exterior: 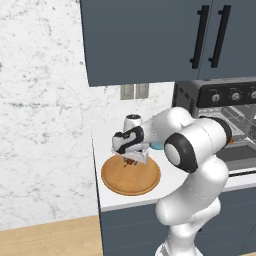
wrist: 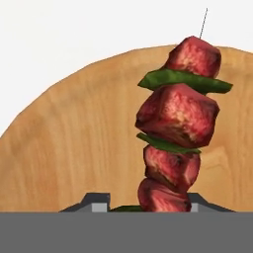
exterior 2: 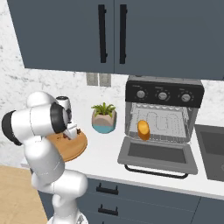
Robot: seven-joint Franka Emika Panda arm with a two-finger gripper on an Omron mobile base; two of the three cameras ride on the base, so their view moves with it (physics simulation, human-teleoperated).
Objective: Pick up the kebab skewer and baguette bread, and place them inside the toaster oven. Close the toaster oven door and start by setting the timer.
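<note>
Gripper is down on the round wooden board at the left end of the white counter, hand pointing down at the board's back part. In the hand view the kebab skewer runs up from between the two fingertips — red-brown meat chunks with green slices between, thin stick tip poking out past the top chunk. The lowest chunk sits right between the tips, which stand close in on either side of it; whether they are actually pressing the skewer I cannot tell from these pictures. Skewer looks to be lying on the board, not clearly raised off it.

Baguette bread is inside the toaster oven, on the wire rack near the front, left of centre. Toaster oven door is folded down flat in front of the cavity, black bar handle at its front edge.

Small potted plant stands on the counter between the board and the oven, apart from both. Blue-grey wall cabinets hang above — black vertical handles.
</note>
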